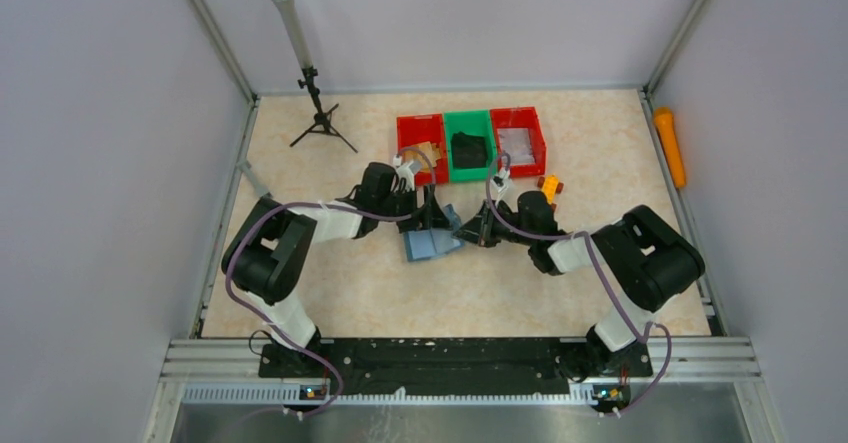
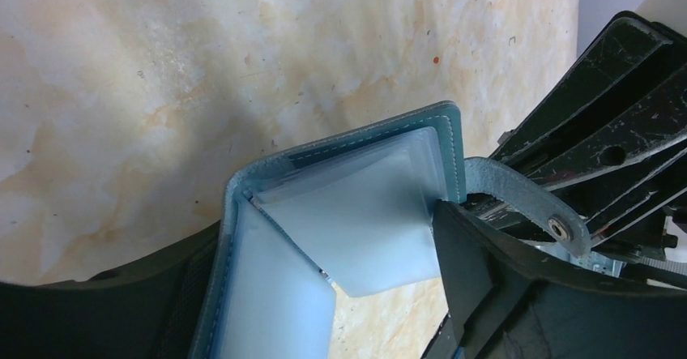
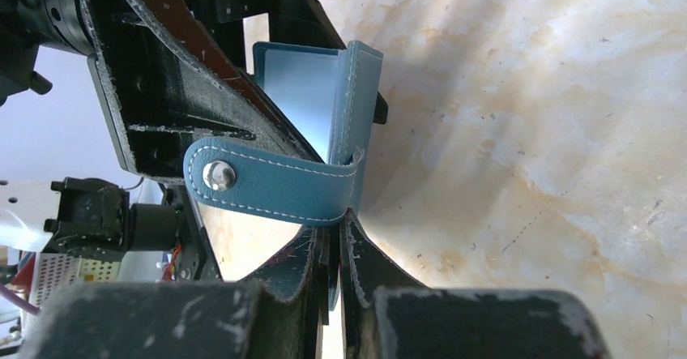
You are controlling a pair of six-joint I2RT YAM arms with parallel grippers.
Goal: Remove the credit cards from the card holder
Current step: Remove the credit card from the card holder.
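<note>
The slate-teal card holder (image 1: 430, 244) is held open above the table between my two grippers. My right gripper (image 3: 340, 233) is shut on the lower edge of its teal cover (image 3: 363, 108), just under the closure tab (image 3: 267, 185) with its metal snap. My left gripper (image 2: 332, 241) is open and straddles the holder's pale blue-grey inner leaves (image 2: 364, 213). Its right finger (image 2: 478, 270) touches the edge of one leaf. Bare table shows between the leaves and that finger. I cannot tell the credit cards from these leaves.
Red (image 1: 421, 131), green (image 1: 470, 123) and red (image 1: 519, 123) bins stand in a row at the back; a black lump (image 1: 469, 150) lies in the green one. A small tripod (image 1: 320, 118) stands back left. A small orange thing (image 1: 548, 184) lies behind my right gripper (image 1: 477, 231).
</note>
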